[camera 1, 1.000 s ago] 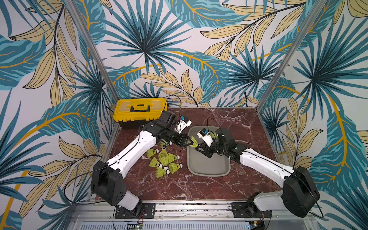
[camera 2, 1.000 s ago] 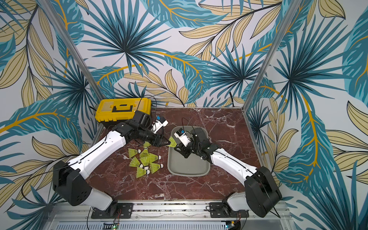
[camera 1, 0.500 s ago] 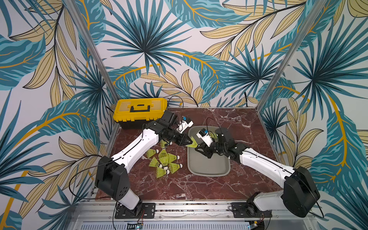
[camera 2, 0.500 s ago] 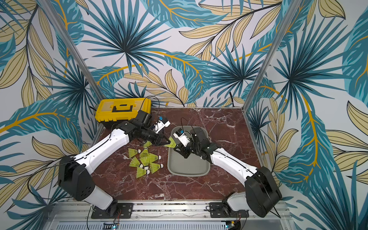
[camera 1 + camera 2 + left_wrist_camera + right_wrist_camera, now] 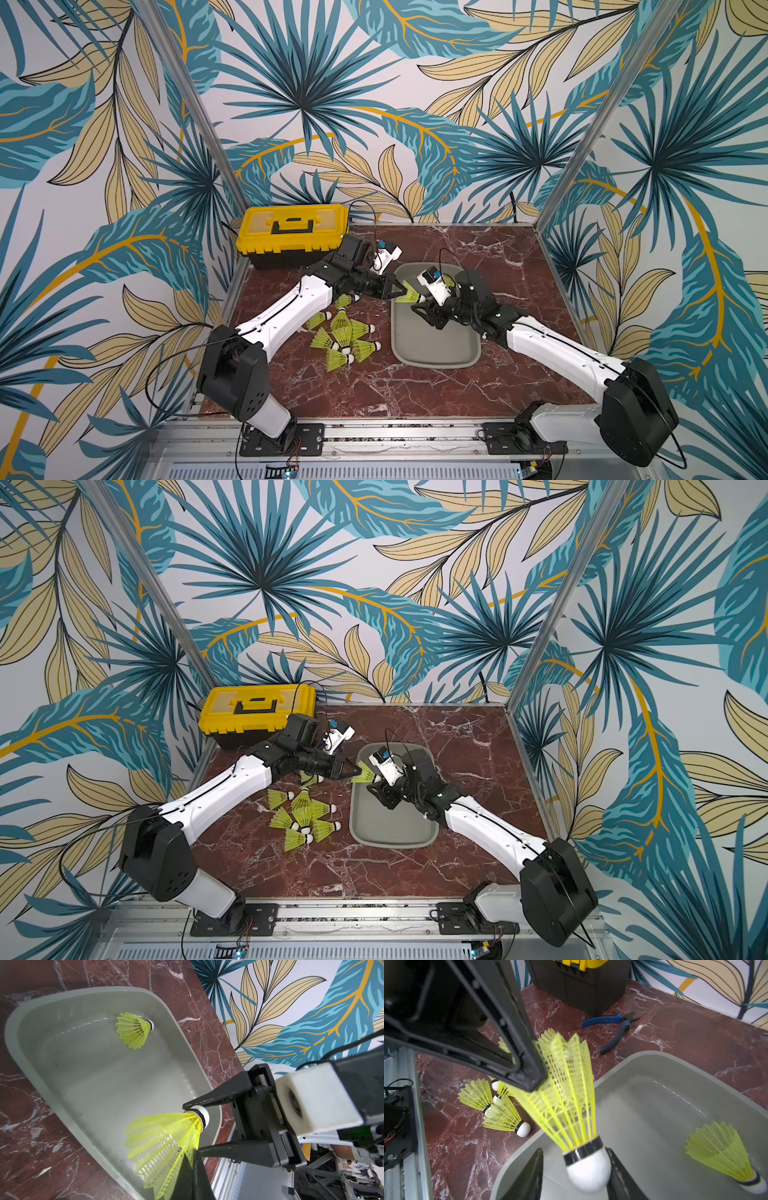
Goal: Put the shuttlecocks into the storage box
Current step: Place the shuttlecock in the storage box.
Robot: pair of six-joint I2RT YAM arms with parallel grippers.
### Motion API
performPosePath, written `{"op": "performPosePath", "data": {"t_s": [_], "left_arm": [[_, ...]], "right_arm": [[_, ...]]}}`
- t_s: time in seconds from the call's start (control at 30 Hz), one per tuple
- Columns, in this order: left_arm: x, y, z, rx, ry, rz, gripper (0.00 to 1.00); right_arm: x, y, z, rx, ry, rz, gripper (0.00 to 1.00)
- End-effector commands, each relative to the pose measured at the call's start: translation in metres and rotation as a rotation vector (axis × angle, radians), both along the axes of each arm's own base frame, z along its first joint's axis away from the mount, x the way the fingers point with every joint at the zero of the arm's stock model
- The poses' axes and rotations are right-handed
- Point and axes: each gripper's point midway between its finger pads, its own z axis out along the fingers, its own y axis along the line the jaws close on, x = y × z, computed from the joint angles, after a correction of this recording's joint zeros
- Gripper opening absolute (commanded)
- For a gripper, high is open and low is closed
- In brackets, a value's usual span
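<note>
One neon yellow shuttlecock (image 5: 566,1093) hangs over the left rim of the grey storage box (image 5: 436,363), between both grippers. My left gripper (image 5: 192,1154) is shut on the edge of its skirt (image 5: 162,1140). My right gripper (image 5: 574,1150) is open around its white tip, with one finger touching the tip and the other finger apart from it. In both top views the two grippers meet at the box's far left side (image 5: 409,296) (image 5: 365,774). Another shuttlecock (image 5: 134,1031) lies inside the box. Several more lie in a pile (image 5: 340,336) (image 5: 303,816) on the table left of the box.
A yellow-lidded black toolbox (image 5: 291,232) stands at the back left, just behind my left arm. Blue-handled pliers (image 5: 614,1028) lie on the marble between the toolbox and the box. Patterned walls and metal posts close in the table on three sides.
My left gripper has closed on the skirt of the shuttlecock that the right gripper held. The right jaws have opened off its tip.
</note>
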Motion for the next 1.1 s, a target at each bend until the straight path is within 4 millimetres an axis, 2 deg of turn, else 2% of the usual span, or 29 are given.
{"op": "performPosePath", "data": {"t_s": [0.0,0.4,0.67,0.87,1.07], "left_arm": [[0.018,-0.005,0.022,-0.099,-0.047,0.095,0.0],[0.037,-0.023,-0.009,-0.115,0.021,0.156,0.0],[0.044,-0.05,-0.03,-0.091,0.052,0.138,0.0],[0.045,-0.074,-0.046,-0.088,0.083,0.14,0.0],[0.046,-0.097,-0.06,-0.09,0.11,0.137,0.0]], "right_arm": [[0.002,-0.017,0.003,0.002,-0.055,-0.102,0.53],[-0.023,-0.076,0.017,0.069,-0.124,-0.348,0.55],[-0.039,-0.116,0.024,0.078,-0.158,-0.509,0.55],[-0.044,-0.133,0.028,0.066,-0.183,-0.572,0.55],[-0.046,-0.138,0.026,0.052,-0.183,-0.591,0.55]]}}
